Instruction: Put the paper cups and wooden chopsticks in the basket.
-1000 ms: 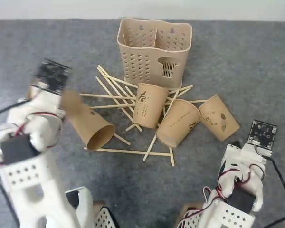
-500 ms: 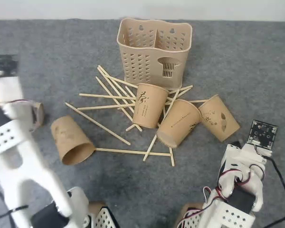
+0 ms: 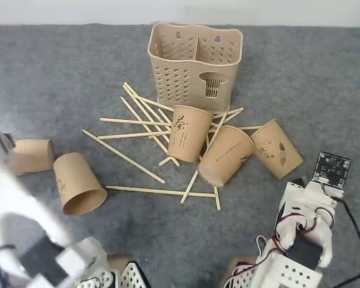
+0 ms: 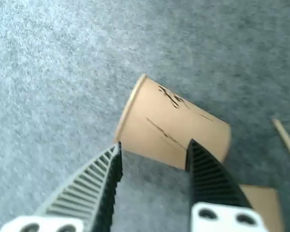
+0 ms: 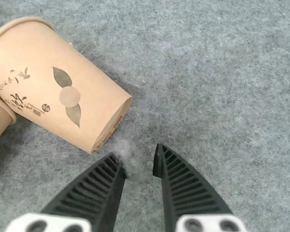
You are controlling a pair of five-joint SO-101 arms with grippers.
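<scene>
My left arm (image 3: 12, 201) sat cut off from above; left gripper (image 4: 152, 159) gaped at nine-o'clock cup (image 4: 174, 123), right gripper (image 5: 137, 154) gaped beside three-o'clock cup (image 5: 58, 82)

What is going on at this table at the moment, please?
The job here is putting paper cups and wooden chopsticks in a basket. The left end effector is open over a cup lying on its side at the table's far left; the right end effector is open beside a leaf-printed cup. Neither grips anything, and all five cups and the chopsticks lie on the grey mat.
</scene>
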